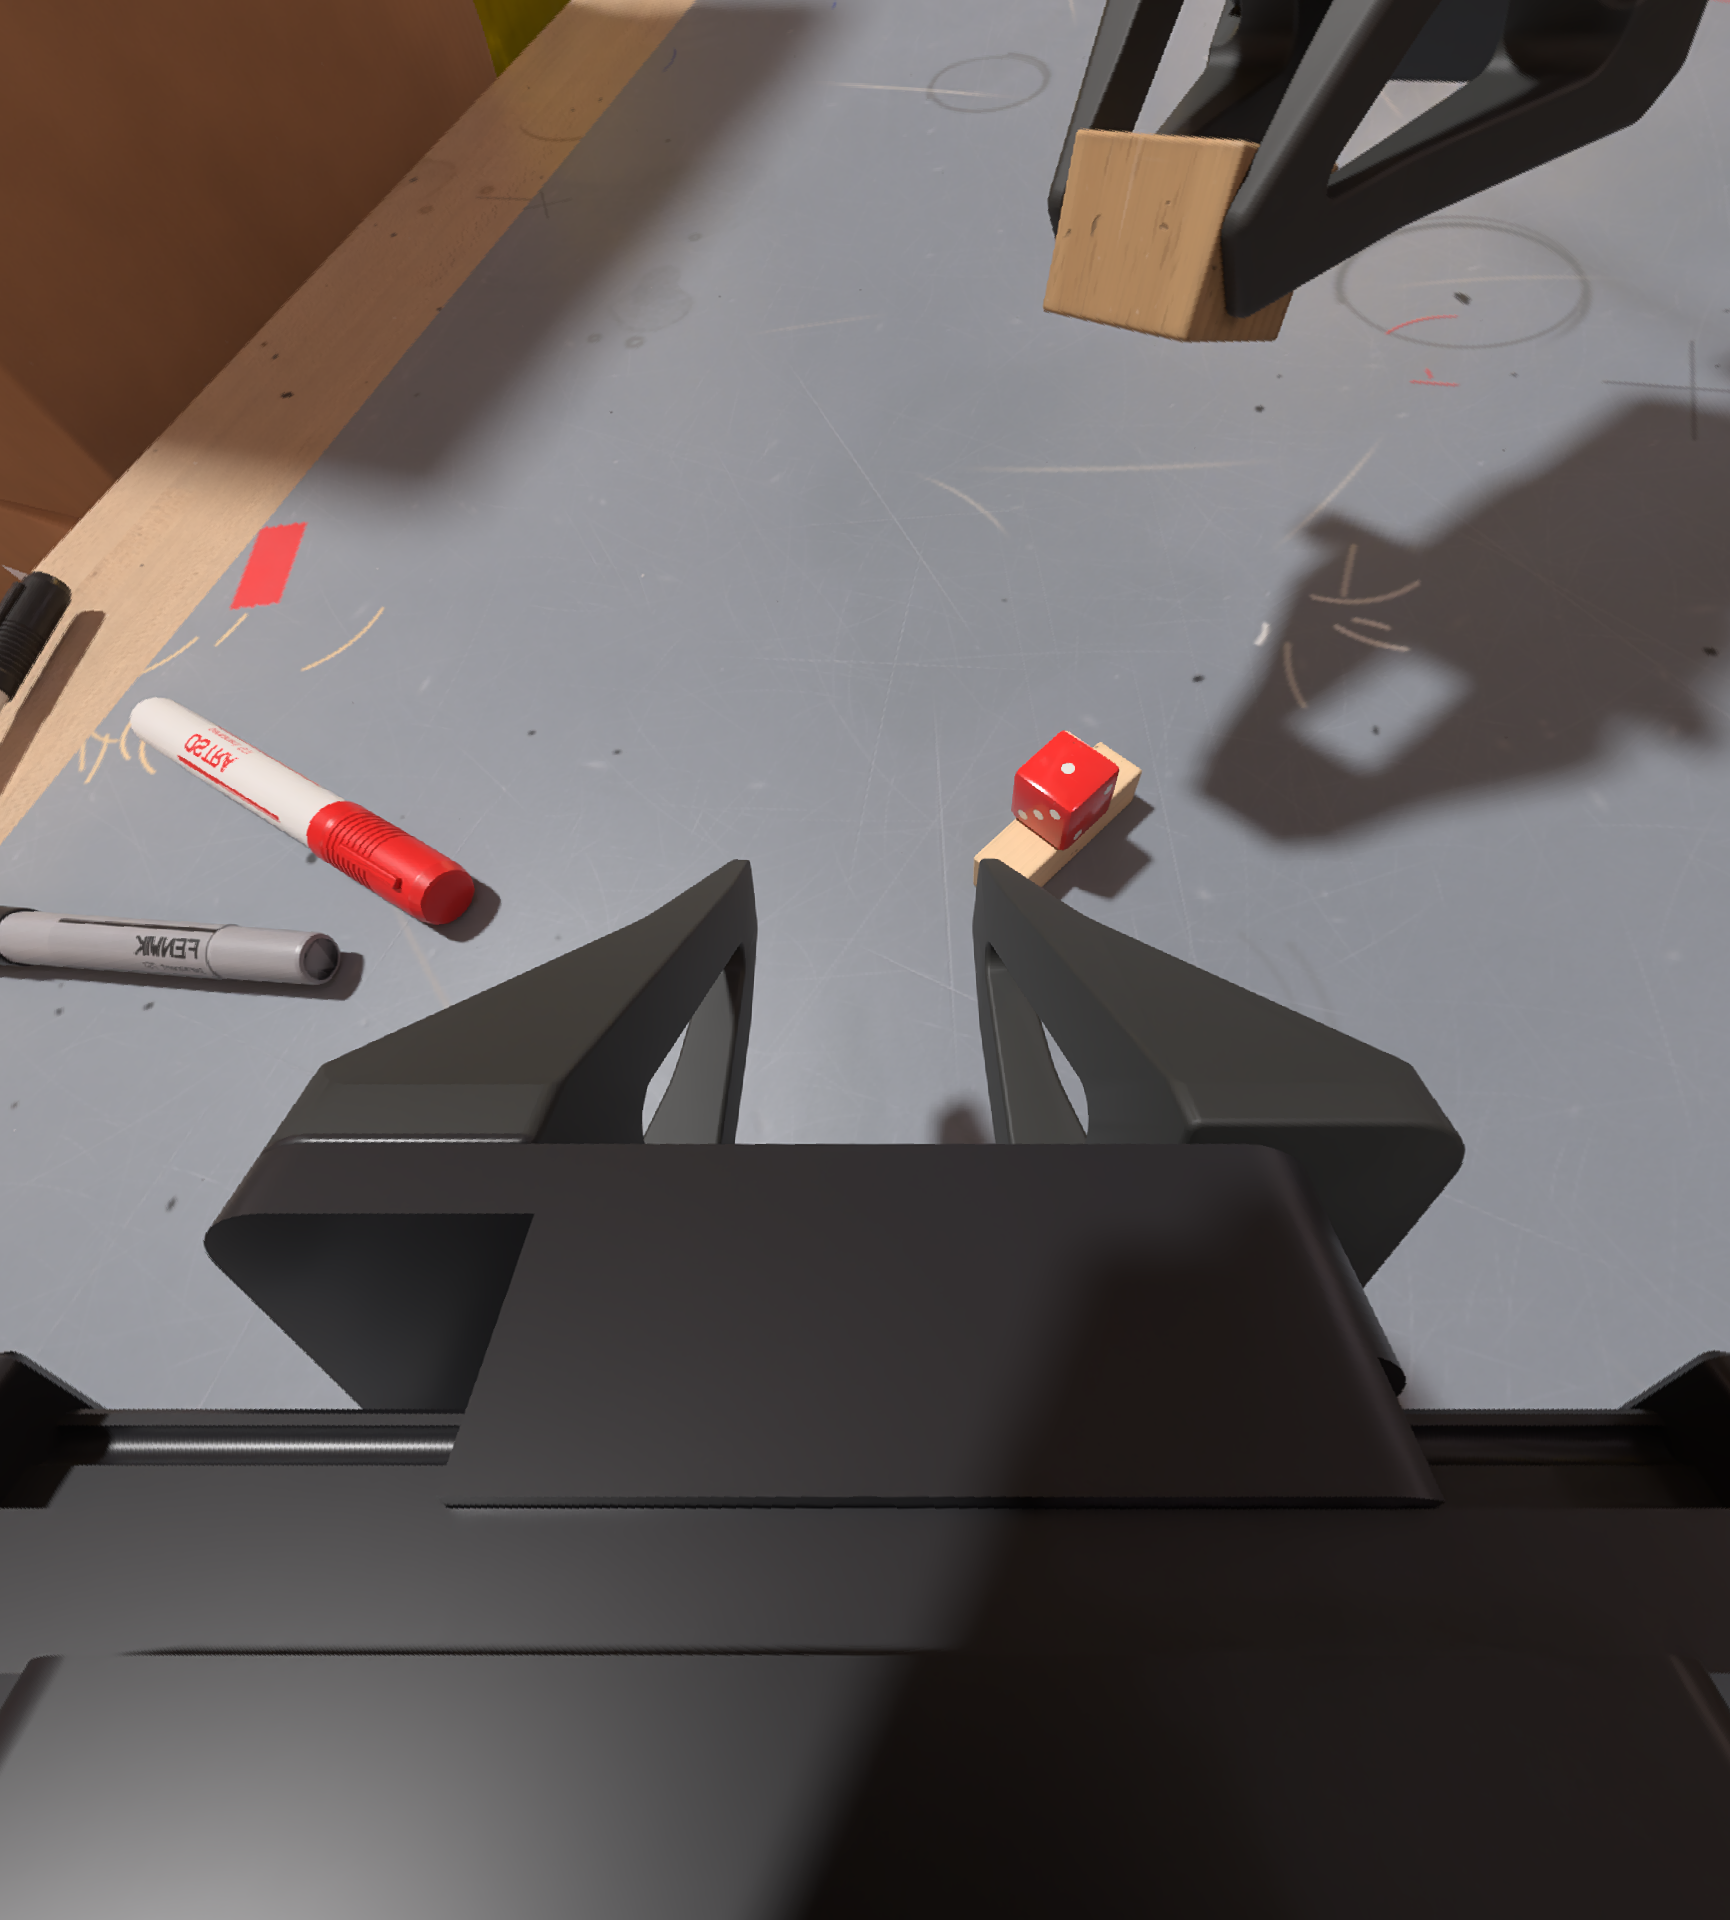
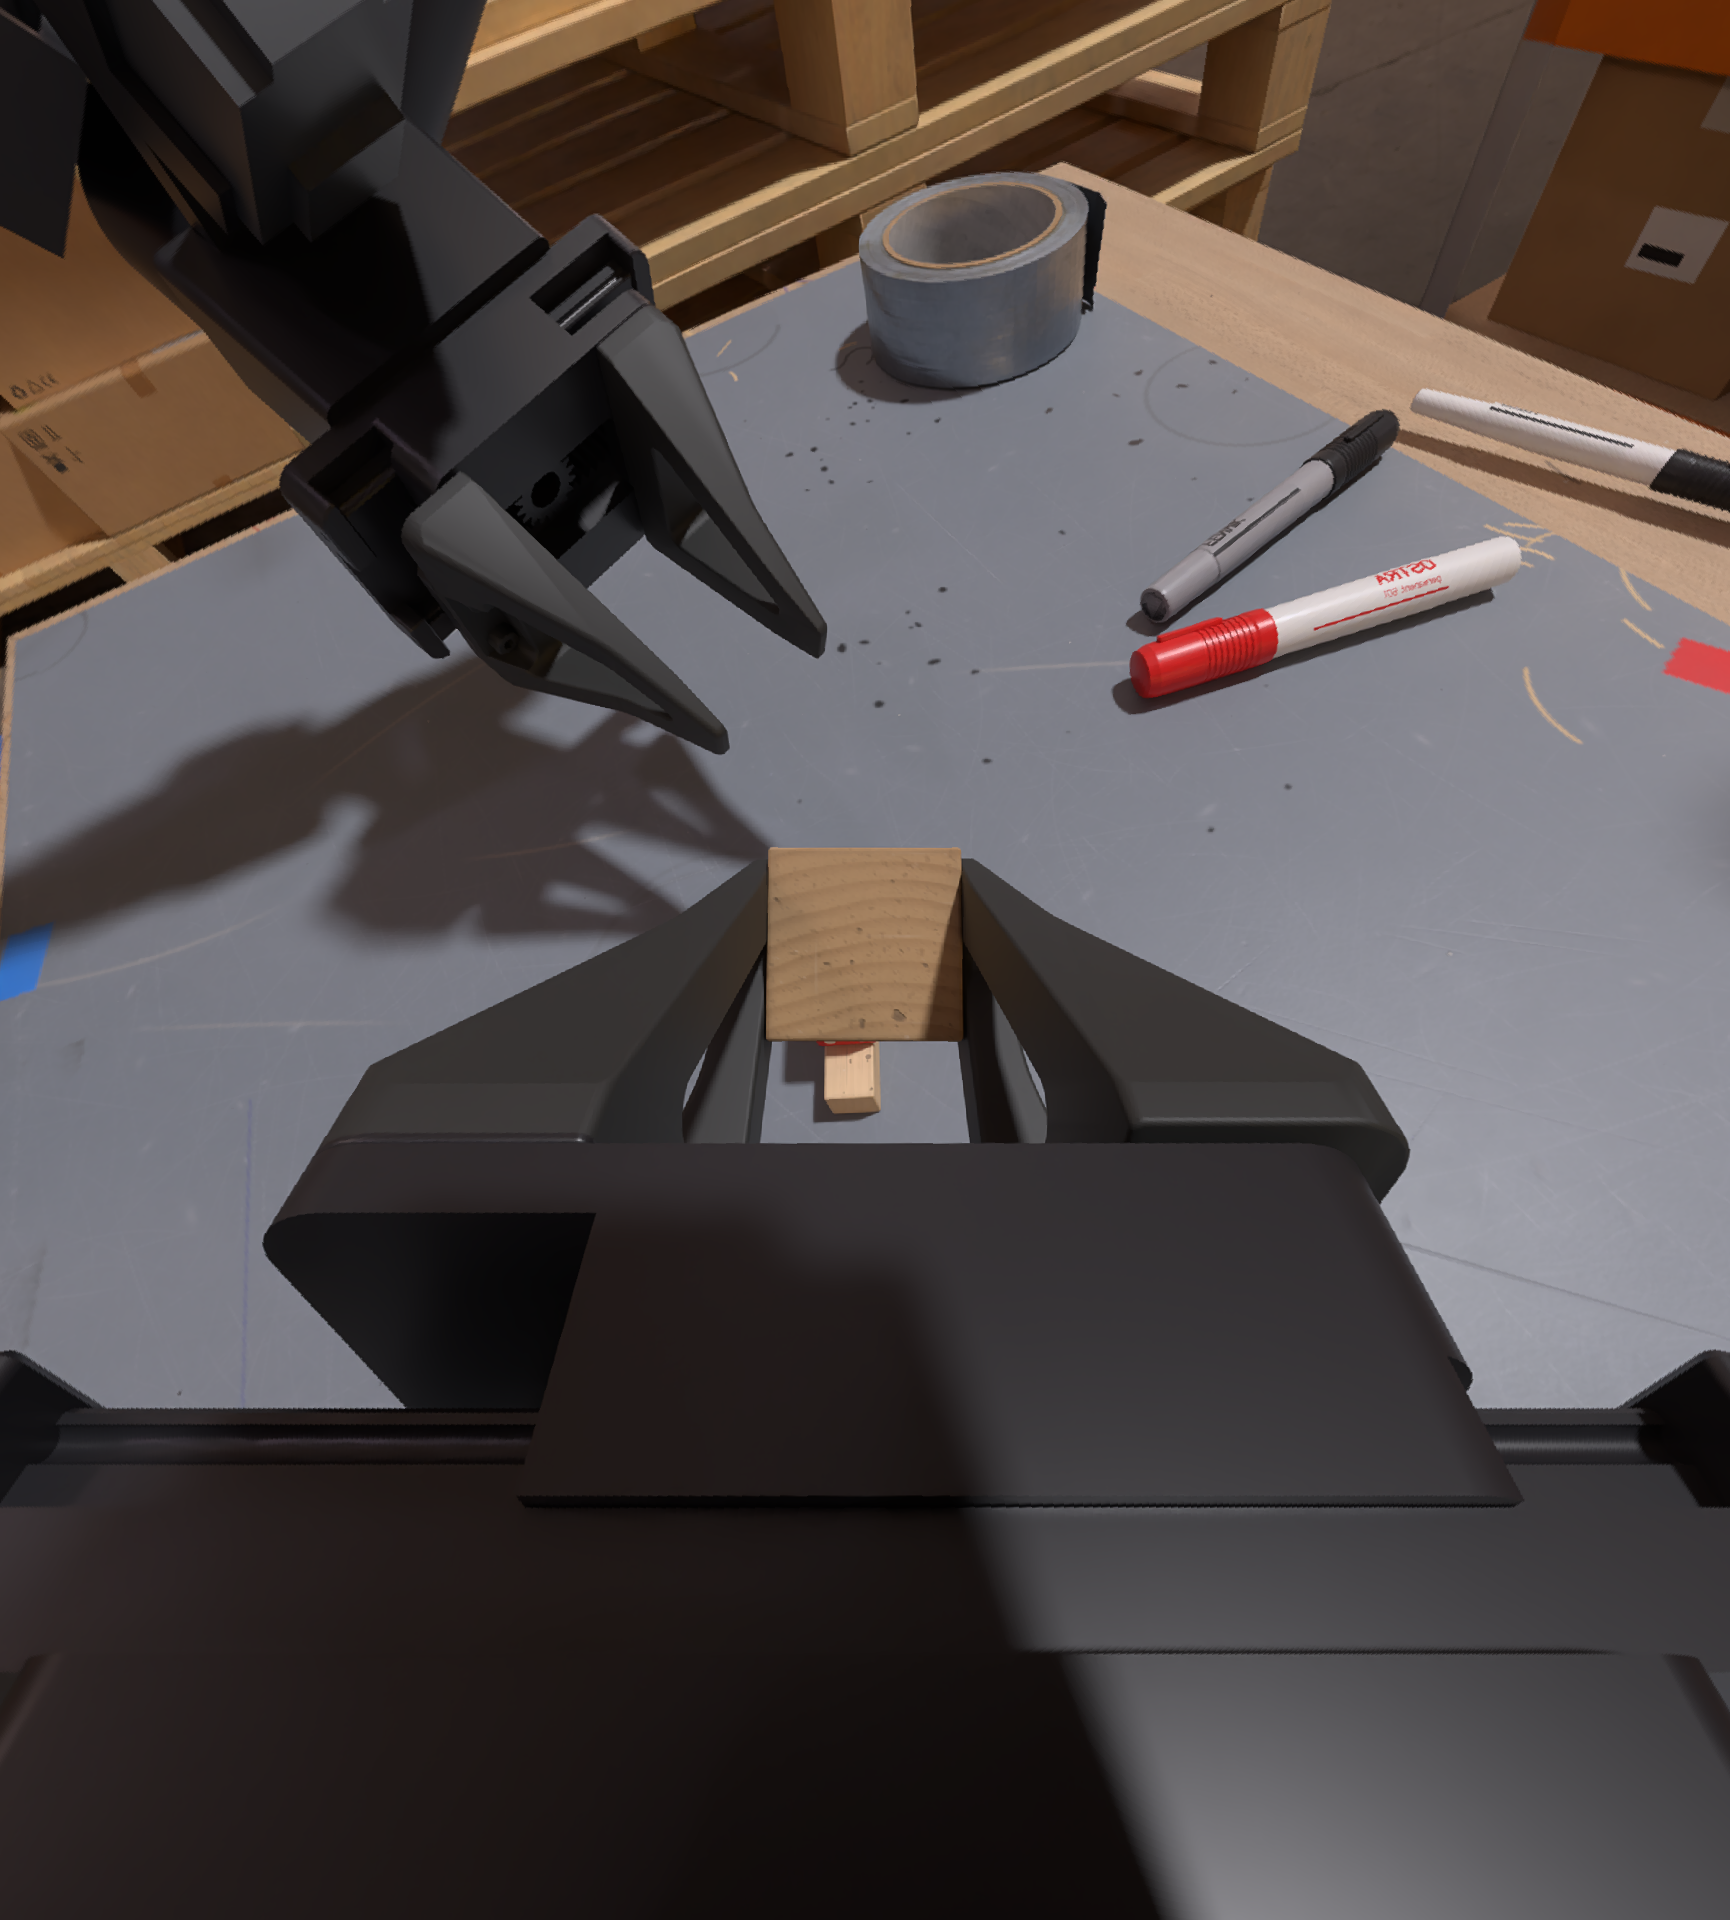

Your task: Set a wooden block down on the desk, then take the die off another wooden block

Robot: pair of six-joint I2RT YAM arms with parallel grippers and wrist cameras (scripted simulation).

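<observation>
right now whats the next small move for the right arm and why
Probably lower the wooden block to a bare patch of desk and release. The right gripper holds it aloft above the die, which sits on the small block.

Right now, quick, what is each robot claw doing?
Left gripper: open, holding nothing, near the red die.
Right gripper: closed on a wooden block, held above the desk.
</observation>
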